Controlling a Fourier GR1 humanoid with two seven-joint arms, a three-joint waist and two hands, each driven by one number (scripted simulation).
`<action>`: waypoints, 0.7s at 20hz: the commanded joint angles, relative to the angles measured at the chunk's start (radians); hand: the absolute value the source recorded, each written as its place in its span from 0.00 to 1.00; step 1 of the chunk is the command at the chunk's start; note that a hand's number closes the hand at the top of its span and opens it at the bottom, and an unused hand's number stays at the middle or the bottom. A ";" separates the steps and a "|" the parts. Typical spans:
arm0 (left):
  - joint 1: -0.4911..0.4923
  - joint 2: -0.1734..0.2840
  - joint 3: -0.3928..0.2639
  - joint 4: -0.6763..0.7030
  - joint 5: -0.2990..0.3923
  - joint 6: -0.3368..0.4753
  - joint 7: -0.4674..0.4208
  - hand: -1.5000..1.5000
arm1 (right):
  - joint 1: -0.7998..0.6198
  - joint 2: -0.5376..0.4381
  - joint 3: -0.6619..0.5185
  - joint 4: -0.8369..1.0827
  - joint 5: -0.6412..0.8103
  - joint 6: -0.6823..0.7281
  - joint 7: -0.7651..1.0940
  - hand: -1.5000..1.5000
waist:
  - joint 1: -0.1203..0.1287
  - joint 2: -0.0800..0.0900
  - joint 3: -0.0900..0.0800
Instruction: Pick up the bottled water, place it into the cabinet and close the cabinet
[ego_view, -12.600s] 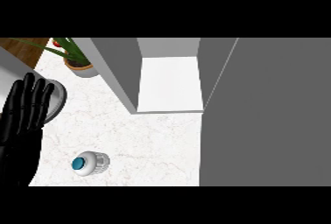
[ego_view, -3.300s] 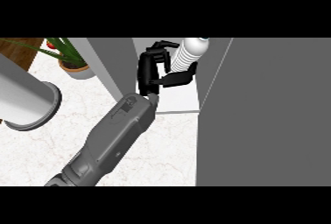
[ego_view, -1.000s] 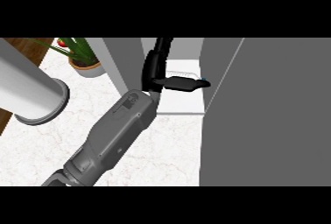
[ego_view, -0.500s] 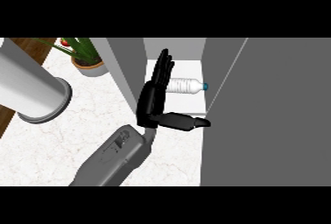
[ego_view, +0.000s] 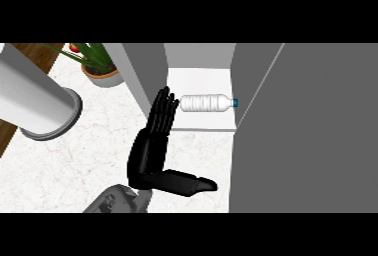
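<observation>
The bottled water lies on its side on the white floor of the cabinet, blue cap toward the right wall, body just inside the front edge. One hand shows; which arm it belongs to cannot be told from this view. Its fingers are straight and together, tips at the cabinet's left front edge, just beside the bottle's base but not around it; thumb points right over the counter. It holds nothing.

Handling, judged: a clear plastic bottle, light to moderate, smooth and round, so lying down it may roll. Best hold would be around the mid-body.

Placing looks done; closing the grey door, standing open at right, remains.

The counter is pale marble. A potted plant stands at its far left corner, with a grey cylinder nearer on the left.
</observation>
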 joint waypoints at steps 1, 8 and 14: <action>0.151 0.081 -0.011 -0.130 -0.001 -0.025 -0.033 0.00 | 0.009 -0.057 0.047 -0.160 0.045 0.041 0.076 1.00 | 0.004 0.000 -0.001; 0.261 0.167 0.031 -0.243 0.016 -0.059 -0.034 0.00 | 0.034 -0.056 0.256 -0.246 0.119 0.004 0.207 1.00 | -0.006 0.004 -0.002; 0.408 0.249 0.034 -0.357 0.021 -0.097 -0.077 0.00 | -0.024 -0.034 0.420 -0.252 0.232 -0.018 0.240 1.00 | 0.000 -0.004 -0.004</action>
